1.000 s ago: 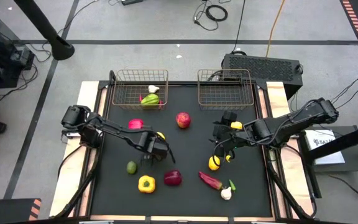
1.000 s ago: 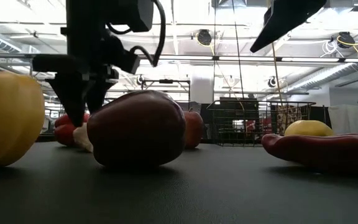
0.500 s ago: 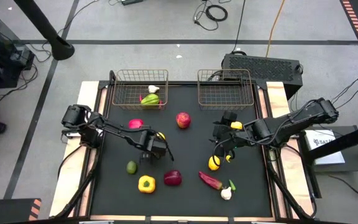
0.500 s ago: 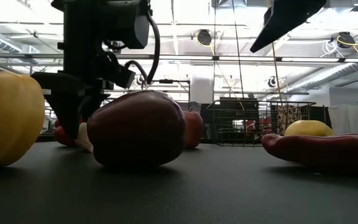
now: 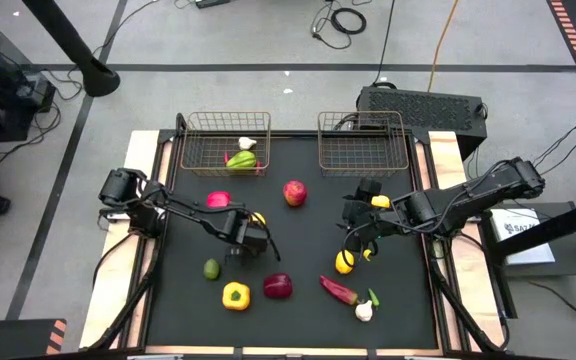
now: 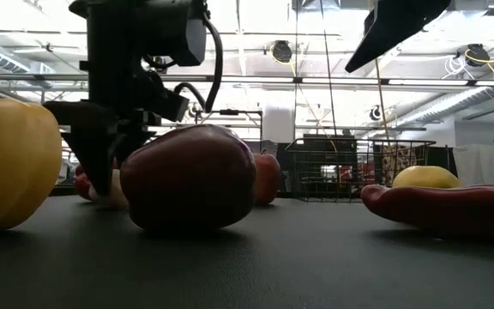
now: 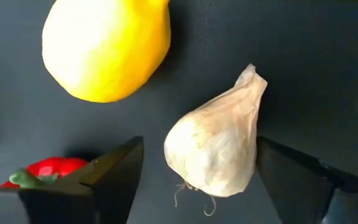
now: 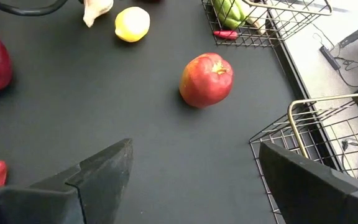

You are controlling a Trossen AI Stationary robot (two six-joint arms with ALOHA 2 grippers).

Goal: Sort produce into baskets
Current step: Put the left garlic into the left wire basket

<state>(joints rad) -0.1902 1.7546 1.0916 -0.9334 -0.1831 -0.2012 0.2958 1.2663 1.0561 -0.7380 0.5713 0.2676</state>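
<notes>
My left gripper (image 7: 199, 148) points down, open, over a white garlic bulb (image 7: 213, 152) that lies on its side on the black mat; one finger stands on either side of the bulb. In the high view the gripper (image 5: 241, 242) hides the bulb. A lemon (image 7: 107, 46) and a red pepper (image 7: 42, 171) lie close by. My right gripper (image 8: 194, 149) hangs open above the mat's right half (image 5: 354, 232), with a red apple (image 8: 206, 79) ahead of it. The left basket (image 5: 225, 143) holds a garlic, a green pepper and a red chilli. The right basket (image 5: 362, 142) stands beside it.
Loose on the mat are a lime (image 5: 212, 268), a yellow pepper (image 5: 235, 295), a purple onion (image 5: 278, 286), a red chilli (image 5: 338, 290), another garlic (image 5: 364, 311) and two lemons (image 5: 344, 262) (image 5: 380, 201). Both baskets stand at the far edge.
My left gripper has sunk a little toward the mat, so its fingers now reach down on both sides of the garlic. The garlic lies where it was.
</notes>
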